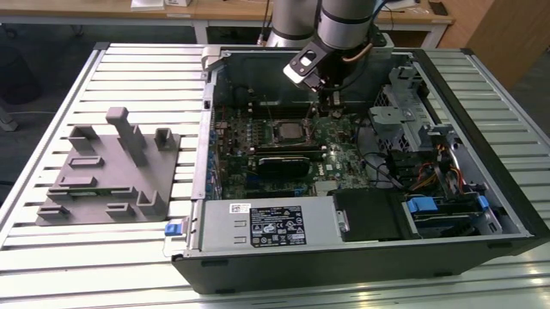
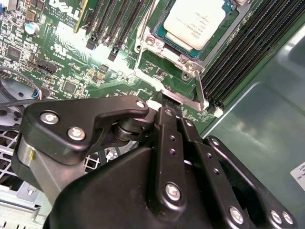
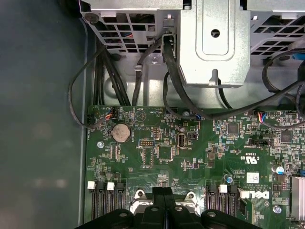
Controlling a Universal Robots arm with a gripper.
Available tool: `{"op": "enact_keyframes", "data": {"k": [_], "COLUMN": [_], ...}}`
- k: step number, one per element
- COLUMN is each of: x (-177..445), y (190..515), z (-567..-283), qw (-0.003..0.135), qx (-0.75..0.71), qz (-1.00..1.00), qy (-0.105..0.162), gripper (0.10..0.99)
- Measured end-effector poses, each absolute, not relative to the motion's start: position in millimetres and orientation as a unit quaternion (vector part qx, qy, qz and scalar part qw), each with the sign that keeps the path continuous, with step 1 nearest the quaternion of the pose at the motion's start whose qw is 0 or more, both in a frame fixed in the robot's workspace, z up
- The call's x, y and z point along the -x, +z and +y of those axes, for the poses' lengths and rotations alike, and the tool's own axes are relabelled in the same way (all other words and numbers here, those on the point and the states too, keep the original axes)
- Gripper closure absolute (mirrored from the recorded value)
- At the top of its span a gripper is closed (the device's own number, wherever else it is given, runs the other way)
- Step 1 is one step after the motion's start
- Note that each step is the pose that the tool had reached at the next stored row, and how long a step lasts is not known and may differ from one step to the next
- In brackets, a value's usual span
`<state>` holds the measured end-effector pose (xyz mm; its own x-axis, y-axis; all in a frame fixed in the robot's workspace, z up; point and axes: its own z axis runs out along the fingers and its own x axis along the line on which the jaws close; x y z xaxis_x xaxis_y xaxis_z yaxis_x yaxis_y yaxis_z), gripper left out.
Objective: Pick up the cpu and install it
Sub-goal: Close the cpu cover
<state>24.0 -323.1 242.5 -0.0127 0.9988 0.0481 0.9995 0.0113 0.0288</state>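
Seeing the cpu (image 2: 193,21) lying flat in the motherboard socket (image 2: 187,62), pale lid up. Probably light, stiff, fragile underneath, so best pinched by opposite edges. Hovering just beside: gripper (image 2: 167,102), clamped together on nothing.

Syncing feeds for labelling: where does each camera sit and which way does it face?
Exterior view: above the table, looking down into the computer case; arm and gripper show.
Second wrist view: on the wrist, past the gripper onto the cpu.
First wrist view: on the wrist, over the gripper toward the drive cage.
Shared: both wrist views show the motherboard.
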Motion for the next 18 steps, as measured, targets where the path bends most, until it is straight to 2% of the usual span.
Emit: {"op": "enact_keyframes", "data": {"k": [18], "x": [-17.3], "y": [241.6], "z": [-323.1], "qw": [0.007], "qx": [0.703], "qz": [-0.711], "qy": [-0.027], "gripper": [0.98]}}
